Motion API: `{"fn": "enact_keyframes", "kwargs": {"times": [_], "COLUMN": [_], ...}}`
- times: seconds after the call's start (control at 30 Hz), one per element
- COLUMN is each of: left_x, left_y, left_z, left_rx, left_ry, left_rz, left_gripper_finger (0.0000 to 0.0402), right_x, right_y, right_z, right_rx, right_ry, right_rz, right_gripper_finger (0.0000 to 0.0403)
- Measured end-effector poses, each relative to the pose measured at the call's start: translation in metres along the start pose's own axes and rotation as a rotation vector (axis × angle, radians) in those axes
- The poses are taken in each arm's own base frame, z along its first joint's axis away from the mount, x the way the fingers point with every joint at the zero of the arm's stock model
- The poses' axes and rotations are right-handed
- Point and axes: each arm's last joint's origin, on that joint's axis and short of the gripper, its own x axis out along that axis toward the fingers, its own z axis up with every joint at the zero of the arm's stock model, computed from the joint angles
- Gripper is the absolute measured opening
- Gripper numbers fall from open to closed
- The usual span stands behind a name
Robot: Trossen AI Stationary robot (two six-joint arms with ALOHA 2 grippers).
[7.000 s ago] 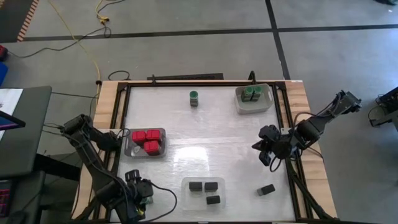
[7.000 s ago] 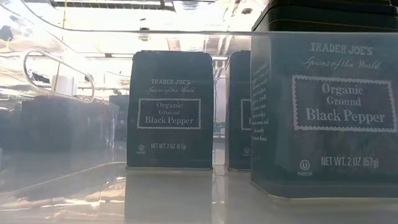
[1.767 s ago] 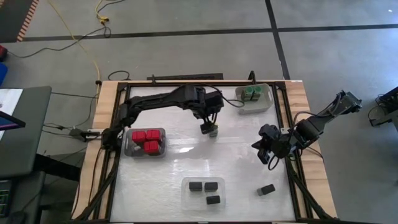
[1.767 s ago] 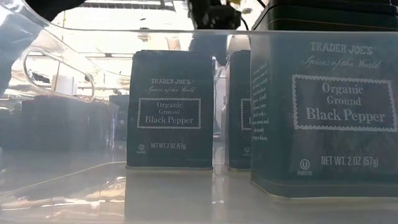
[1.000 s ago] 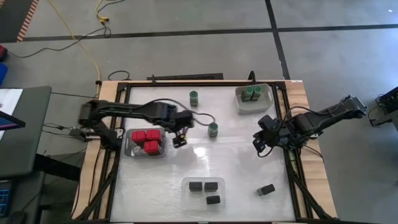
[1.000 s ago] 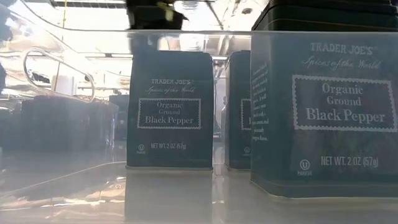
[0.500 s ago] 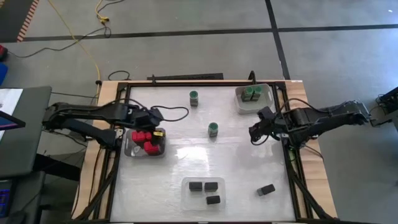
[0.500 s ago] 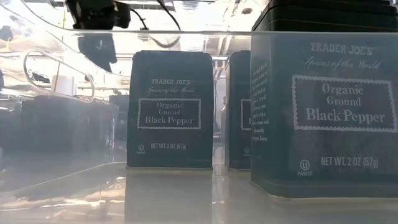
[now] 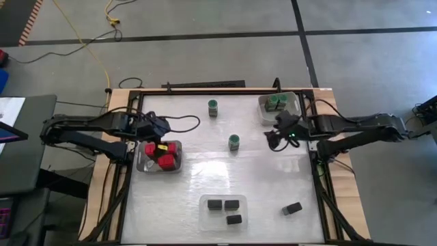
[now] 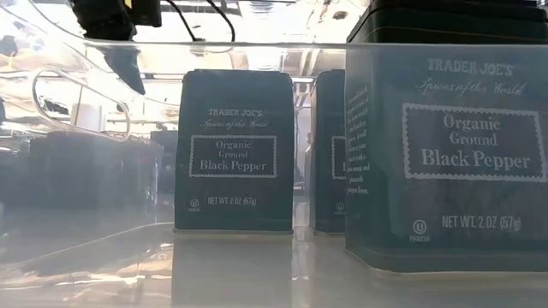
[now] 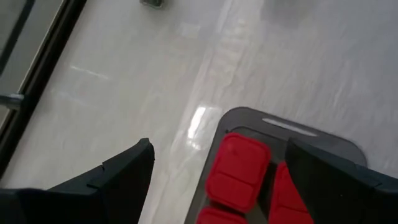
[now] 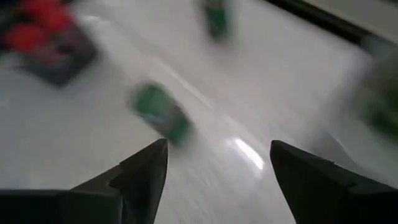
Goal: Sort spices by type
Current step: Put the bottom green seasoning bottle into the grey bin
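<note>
Red blocky spices [image 9: 161, 156] lie in a grey tray [image 9: 141, 164] at the table's left. My left gripper [image 9: 158, 137] hangs open over that tray's far edge; the left wrist view shows a red block [image 11: 239, 171] between its fingers [image 11: 124, 180], untouched. Two green-lidded jars [image 9: 276, 102] sit in a grey tray [image 9: 263, 116] at the far right. One jar [image 9: 234, 142] stands on the bare table mid-way, another [image 9: 213, 106] farther back. My right gripper [image 9: 272, 137] is open beside the jar tray, facing the middle jar [image 12: 161, 117]. Black boxes [image 9: 225, 205] stand in a clear tray.
One loose black box [image 9: 293, 208] lies near the table's front right. The low view looks through the clear tray's wall [image 10: 257, 56] at the black pepper tins [image 10: 234, 150]. A black frame [image 9: 133, 123] runs around the white table top.
My left gripper has drawn back from the table's middle toward the left edge and now hangs over the red tray. My right gripper has reached from the right edge toward the far side and the left, closer to the middle green jar.
</note>
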Motion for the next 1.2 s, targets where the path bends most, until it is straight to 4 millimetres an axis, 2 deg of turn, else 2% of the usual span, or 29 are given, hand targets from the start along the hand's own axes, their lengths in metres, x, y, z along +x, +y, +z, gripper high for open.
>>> {"fn": "enact_keyframes", "kwargs": {"times": [0.17,0.27,0.47,0.63,0.77,0.93,1.2], "left_x": [0.015,0.020,0.019,0.015,0.015,0.021,0.023], "left_y": [0.002,0.001,0.004,0.005,0.005,0.005,0.005], "left_z": [-0.012,-0.022,-0.031,-0.031,-0.033,-0.040,-0.041], "left_rx": [-0.018,-0.034,-0.072,-0.034,-0.042,-0.055,-0.056], "left_ry": [0.002,-0.039,-0.175,-0.328,-0.394,-0.362,-0.347], "left_rz": [-0.006,-0.037,-0.071,-0.101,-0.113,-0.113,-0.111], "left_gripper_finger": [0.0347,0.0347,0.0347,0.0347,0.0347,0.0347,0.0347], "right_x": [0.027,0.044,0.075,0.100,0.119,0.139,0.161], "right_y": [0.032,0.051,0.082,0.096,0.103,0.110,0.113], "right_z": [0.024,0.043,0.077,0.096,0.099,0.094,0.075], "right_rx": [-0.236,-0.364,-0.621,-0.767,-0.831,-0.847,-0.991], "right_ry": [-0.116,-0.114,0.035,0.218,0.372,0.449,0.566], "right_rz": [0.213,0.230,0.192,0.156,0.164,0.181,0.237], "right_gripper_finger": [0.0310,0.0310,0.0310,0.0310,0.0310,0.0310,0.0310]}}
